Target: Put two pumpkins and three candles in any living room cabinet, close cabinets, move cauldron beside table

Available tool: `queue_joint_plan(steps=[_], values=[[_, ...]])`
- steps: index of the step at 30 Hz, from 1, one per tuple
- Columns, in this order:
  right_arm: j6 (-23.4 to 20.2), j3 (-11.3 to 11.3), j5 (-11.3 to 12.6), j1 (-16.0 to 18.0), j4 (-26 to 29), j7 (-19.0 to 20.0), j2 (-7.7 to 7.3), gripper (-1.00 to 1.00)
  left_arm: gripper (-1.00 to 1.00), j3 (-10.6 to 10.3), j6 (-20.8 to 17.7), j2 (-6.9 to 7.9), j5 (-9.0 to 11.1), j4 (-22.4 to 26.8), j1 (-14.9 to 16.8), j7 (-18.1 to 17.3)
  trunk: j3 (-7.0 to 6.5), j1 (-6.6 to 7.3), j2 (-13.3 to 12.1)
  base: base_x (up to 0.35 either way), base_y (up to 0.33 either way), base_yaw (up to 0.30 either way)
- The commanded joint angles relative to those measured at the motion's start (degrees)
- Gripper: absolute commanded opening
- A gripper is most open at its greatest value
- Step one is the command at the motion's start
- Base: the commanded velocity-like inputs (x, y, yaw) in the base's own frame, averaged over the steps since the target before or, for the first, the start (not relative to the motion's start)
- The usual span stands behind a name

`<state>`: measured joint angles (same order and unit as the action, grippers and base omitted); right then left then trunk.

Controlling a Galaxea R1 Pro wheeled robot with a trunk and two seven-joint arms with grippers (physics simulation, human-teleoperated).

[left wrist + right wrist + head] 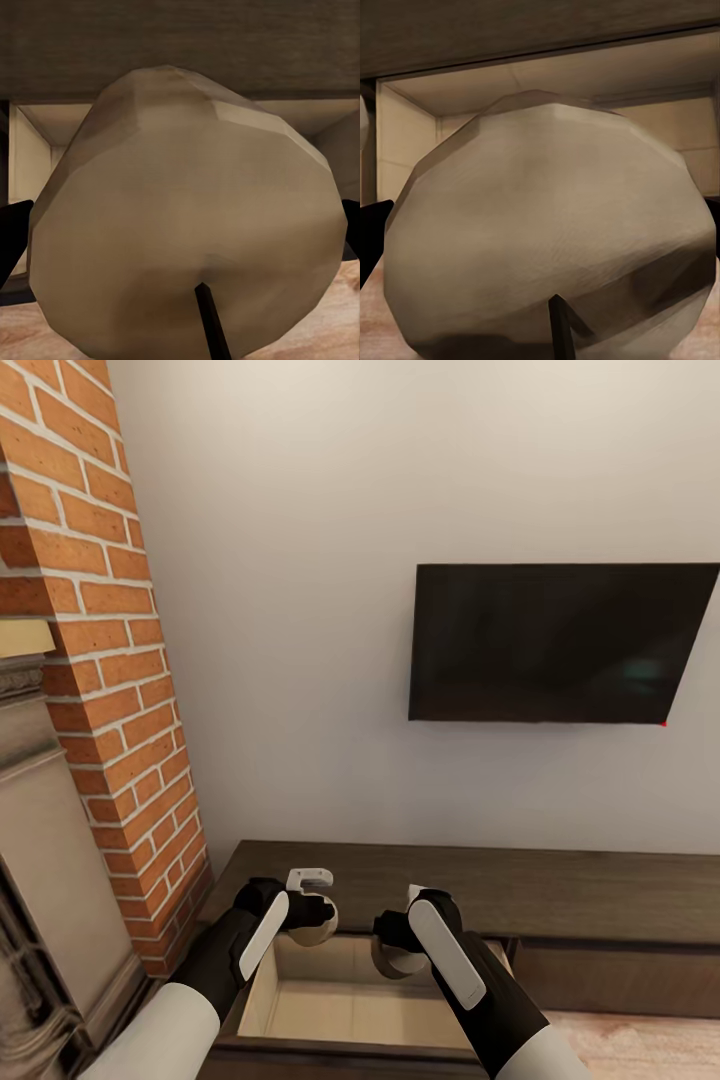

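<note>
The long dark-brown cabinet (560,885) runs along the wall below me, with one pull-out front drawn open to show its lighter wooden inside (350,1005). My left gripper (316,916) hangs over the open compartment's back left, shut on a grey-beige candle (324,932). That candle (187,217) looms large in the left wrist view between dark fingers (10,240). My right gripper (398,950) is just beside it, shut on a second candle (402,964), seen close up as a candle (547,240) above the open compartment. Pumpkins, cauldron and table are out of view.
A red brick column (100,660) and a grey fireplace surround (40,840) stand close on the left. A black television (560,645) hangs on the white wall above the cabinet. Wooden floor (640,1045) shows at the lower right.
</note>
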<state>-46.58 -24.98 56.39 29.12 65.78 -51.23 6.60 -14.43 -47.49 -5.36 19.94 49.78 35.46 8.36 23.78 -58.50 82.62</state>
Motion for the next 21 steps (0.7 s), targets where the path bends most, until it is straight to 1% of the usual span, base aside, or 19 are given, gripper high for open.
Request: queue_joint_plan(steps=[1,10,17,21], values=[[-0.01,-0.07,0.47,0.06,0.05,-0.62,-0.01,-1.00,-1.00,-0.13,-0.17,0.01,0.56,0.06,0.05,0.52,0.25,-0.23,0.46,0.000,0.000,0.000],[0.06,-0.07,0.64,0.06,0.05,-0.62,-0.01,-1.00,-1.00,-0.24,-0.08,0.03,0.54,0.06,0.05,0.52,1.87,-2.20,4.07,0.000,0.000,0.000],[0.15,-0.07,0.34,0.06,0.05,-0.62,-0.01,-1.00,-1.00,-0.32,-0.06,0.08,0.57,0.05,0.05,0.52,3.12,-3.74,6.88,0.000,0.000,0.000],[0.17,-0.07,0.10,0.06,0.05,-0.61,-0.01,-1.00,-1.00,-0.35,-0.06,0.01,0.49,-0.88,0.05,0.52,3.84,-4.62,8.48,0.000,0.000,0.000]])
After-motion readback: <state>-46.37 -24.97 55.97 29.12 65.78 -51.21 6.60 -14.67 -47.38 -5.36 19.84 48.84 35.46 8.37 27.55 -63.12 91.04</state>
